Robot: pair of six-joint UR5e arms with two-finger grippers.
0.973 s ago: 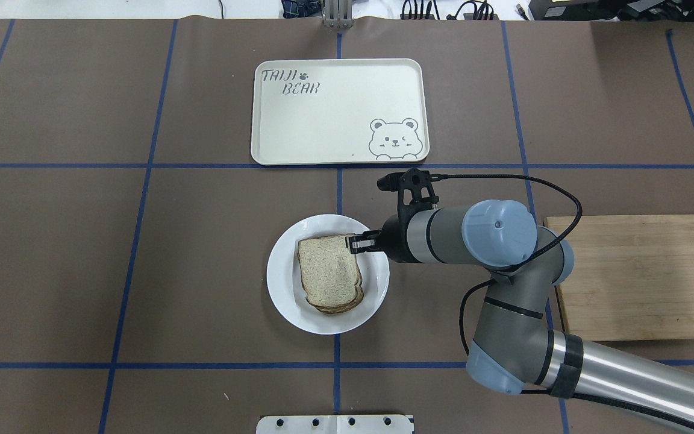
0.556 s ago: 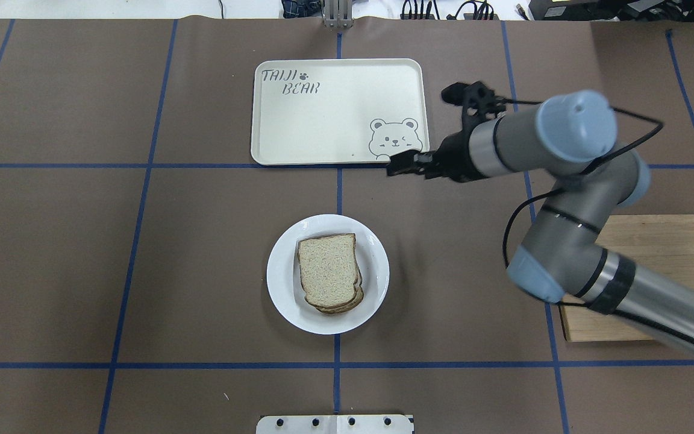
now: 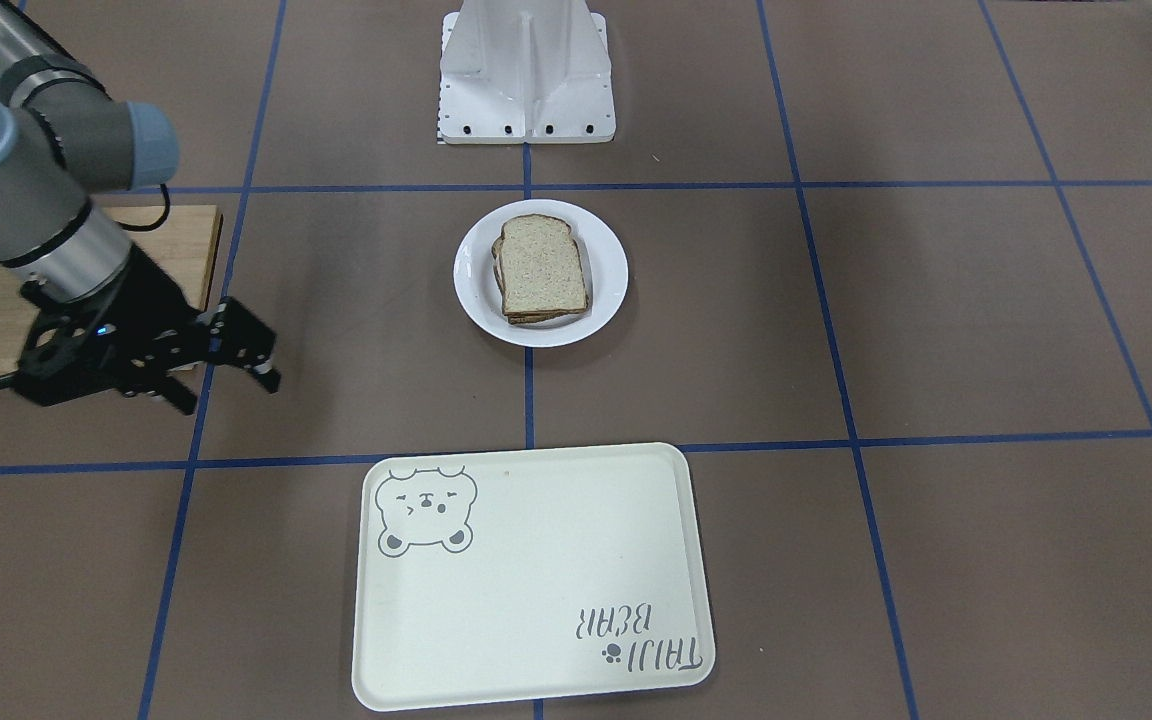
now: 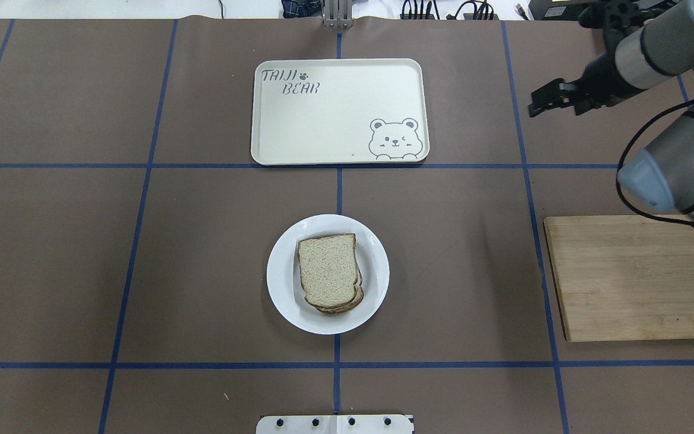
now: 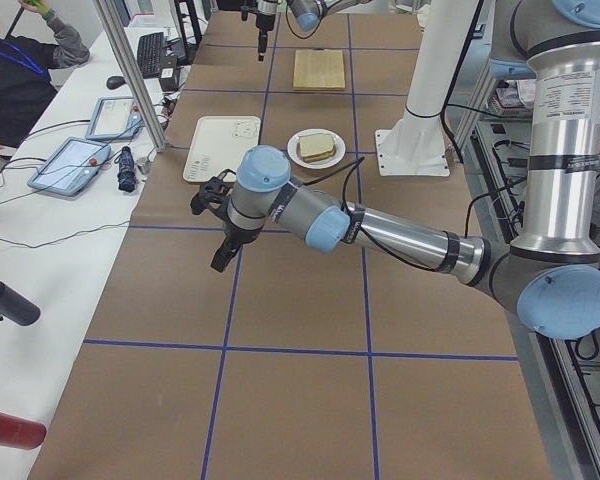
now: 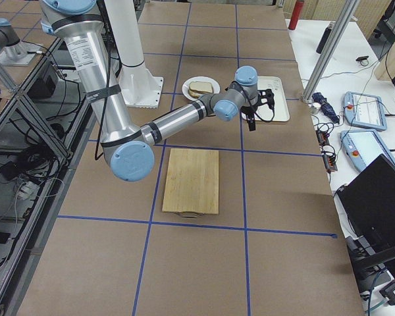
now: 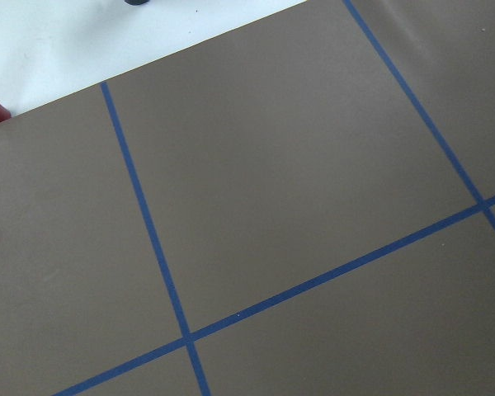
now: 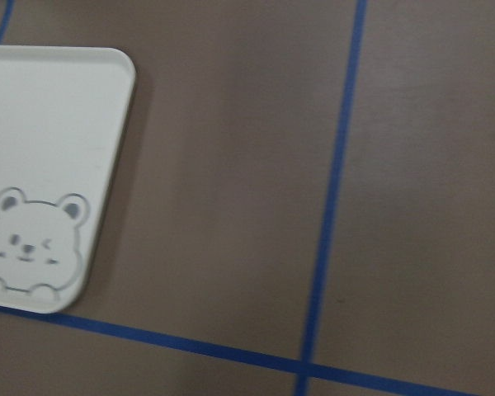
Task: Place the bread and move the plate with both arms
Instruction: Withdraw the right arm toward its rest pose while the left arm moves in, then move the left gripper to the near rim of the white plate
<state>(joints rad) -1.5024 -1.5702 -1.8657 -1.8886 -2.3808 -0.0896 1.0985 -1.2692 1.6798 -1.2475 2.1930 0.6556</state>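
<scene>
A plain slice of bread (image 4: 328, 270) lies on top of a small stack on the round white plate (image 4: 284, 265) at the table's middle; the bread (image 3: 542, 262) and plate (image 3: 606, 270) also show in the front-facing view. My right gripper (image 4: 534, 105) is open and empty, raised over bare table far right of the tray, well away from the plate; its fingers stand apart in the front-facing view (image 3: 226, 388). My left gripper (image 5: 220, 262) shows only in the exterior left view, hanging over bare table far from the plate; I cannot tell whether it is open.
A cream rectangular tray (image 4: 338, 111) with a bear drawing lies beyond the plate; its corner shows in the right wrist view (image 8: 49, 206). A wooden cutting board (image 4: 636, 277) lies at the right. The white robot base (image 3: 526, 75) stands behind the plate. An operator's desk runs along the far edge.
My right gripper was at the top slice's corner on the plate; it has let go, lifted and swung away to the far right. The bread stays on the plate.
</scene>
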